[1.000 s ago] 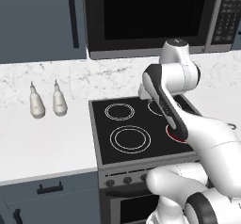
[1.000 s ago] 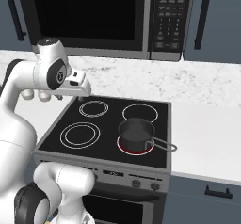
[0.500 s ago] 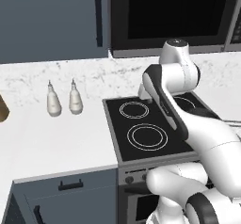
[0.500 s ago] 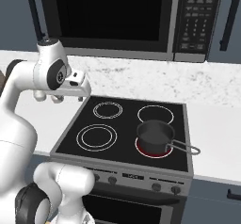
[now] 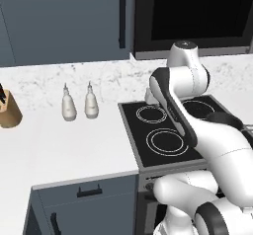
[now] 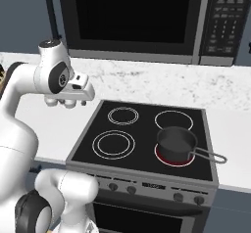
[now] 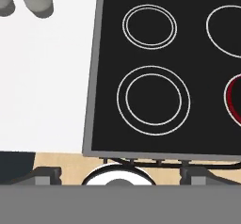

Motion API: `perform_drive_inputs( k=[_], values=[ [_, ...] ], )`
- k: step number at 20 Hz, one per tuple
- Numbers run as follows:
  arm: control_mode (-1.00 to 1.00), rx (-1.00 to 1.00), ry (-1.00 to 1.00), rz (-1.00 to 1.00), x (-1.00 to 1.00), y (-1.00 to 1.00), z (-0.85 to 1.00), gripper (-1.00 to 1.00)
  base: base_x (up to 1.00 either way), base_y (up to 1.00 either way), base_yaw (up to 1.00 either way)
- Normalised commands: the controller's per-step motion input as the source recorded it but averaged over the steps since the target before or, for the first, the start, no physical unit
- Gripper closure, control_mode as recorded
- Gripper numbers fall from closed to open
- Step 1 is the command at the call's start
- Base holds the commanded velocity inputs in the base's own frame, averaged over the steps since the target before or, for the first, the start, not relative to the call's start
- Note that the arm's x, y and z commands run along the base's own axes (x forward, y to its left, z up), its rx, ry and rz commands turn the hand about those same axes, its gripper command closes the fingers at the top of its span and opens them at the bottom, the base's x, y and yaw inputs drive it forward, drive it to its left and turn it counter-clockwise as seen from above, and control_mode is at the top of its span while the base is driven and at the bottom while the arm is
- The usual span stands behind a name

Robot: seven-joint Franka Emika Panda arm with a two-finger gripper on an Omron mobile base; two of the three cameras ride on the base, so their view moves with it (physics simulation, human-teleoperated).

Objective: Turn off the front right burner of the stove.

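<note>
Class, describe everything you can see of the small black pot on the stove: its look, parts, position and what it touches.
The pot is small, round and dark, with a matte, metal-like look and a thin wire-like handle pointing to the right, over the cooktop edge. It stands upright and open-topped, without a lid, on the front right burner, whose red glow shows around its base. It rests on the stove glass; nothing else touches it.

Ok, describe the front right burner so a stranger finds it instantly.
Below the microwave sits the stove, black glass with four rings. The front right burner is nearest the knobs, right side: it alone glows red, under a small black pot.
</note>
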Motion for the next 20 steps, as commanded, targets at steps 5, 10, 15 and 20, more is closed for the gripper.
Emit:
perform_drive_inputs(
  k=[5, 10, 15, 20],
  values=[
    [1.0, 0.0, 0.0, 0.0, 0.0, 0.0, 0.0, -1.0, 0.0, 0.45, 0.0],
    [1.0, 0.0, 0.0, 0.0, 0.0, 0.0, 0.0, -1.0, 0.0, 0.34, 0.0],
    [-1.0, 0.0, 0.0, 0.0, 0.0, 0.0, 0.0, -1.0, 0.0, 0.0, 0.0],
    [-1.0, 0.0, -0.02, 0.0, -0.16, -0.04, -0.01, -1.0, 0.0, 0.0, 0.0]
  ],
)
